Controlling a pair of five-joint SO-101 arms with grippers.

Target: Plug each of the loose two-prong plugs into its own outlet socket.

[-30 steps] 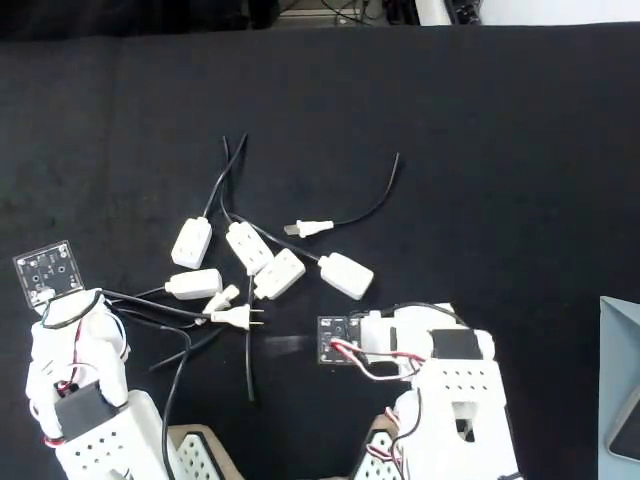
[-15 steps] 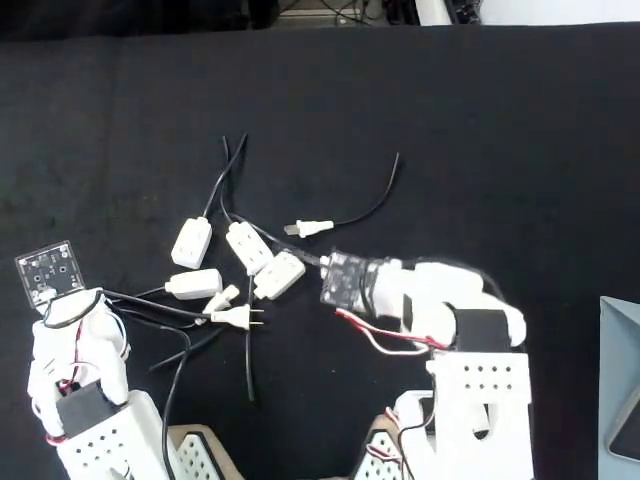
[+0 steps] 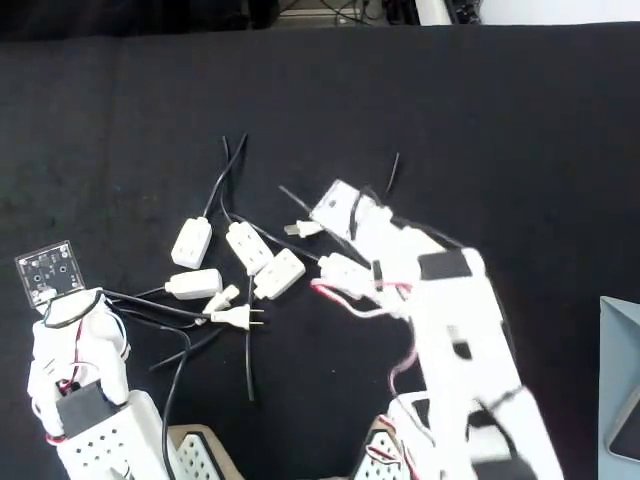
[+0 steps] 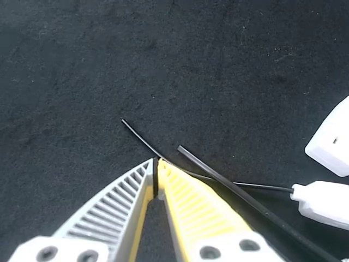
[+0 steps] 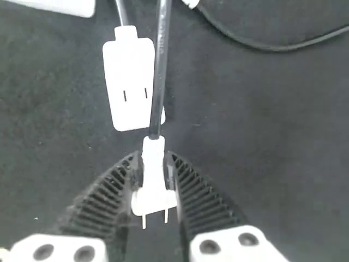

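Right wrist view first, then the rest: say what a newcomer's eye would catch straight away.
The right gripper clamps a white two-prong plug, prongs toward the camera, with a white outlet socket lying just beyond it on the black table. In the high view, a cluster of white sockets and black cords sprawls mid-table. The left gripper sits shut, a thin black cord at its tips.

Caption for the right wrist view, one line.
Pincer clamps a white plug, prongs toward the camera, cord crossing a socket.
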